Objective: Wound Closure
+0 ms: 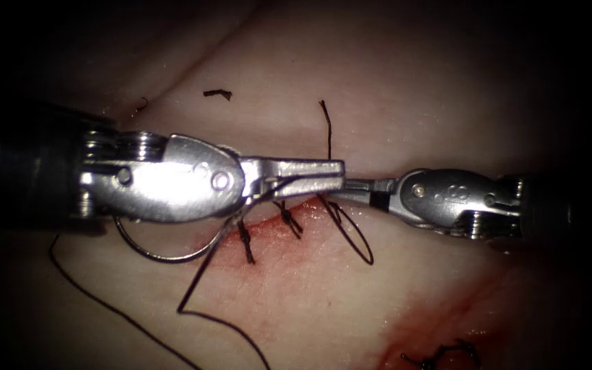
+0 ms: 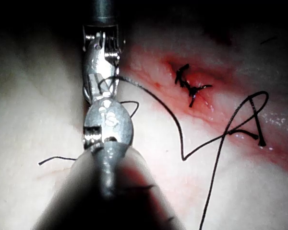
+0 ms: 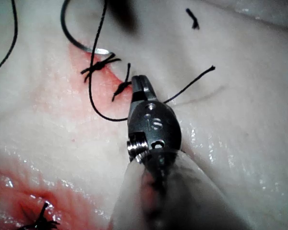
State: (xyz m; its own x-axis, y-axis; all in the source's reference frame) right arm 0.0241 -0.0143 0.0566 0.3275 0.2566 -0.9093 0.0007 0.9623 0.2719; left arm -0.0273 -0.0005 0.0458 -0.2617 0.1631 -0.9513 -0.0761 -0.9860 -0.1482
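Endoscope: left tool (image 1: pixel 310 177) and right tool (image 1: pixel 361 188) meet tip to tip over the cut (image 1: pixel 275 223). Left jaws are closed, thread (image 1: pixel 200 270) running from them; can't tell if it's gripped. Can't tell the right's state. Needle (image 1: pixel 146 251) lies free on the tissue (image 1: pixel 412 96) under the left tool, left of the knots (image 1: pixel 288 220).

Left wrist: thread loops by the left tool (image 2: pixel 102 79); knot (image 2: pixel 189 86) in red fluid (image 2: pixel 216 103).

Right wrist: right tool (image 3: pixel 140 86) closed beside knots (image 3: pixel 100 65); needle (image 3: pixel 81 42) near them.

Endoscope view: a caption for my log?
Left claw, thread draped across, meets right claw over the cut; grips unclear; needle lies loose on tissue beneath left tool.
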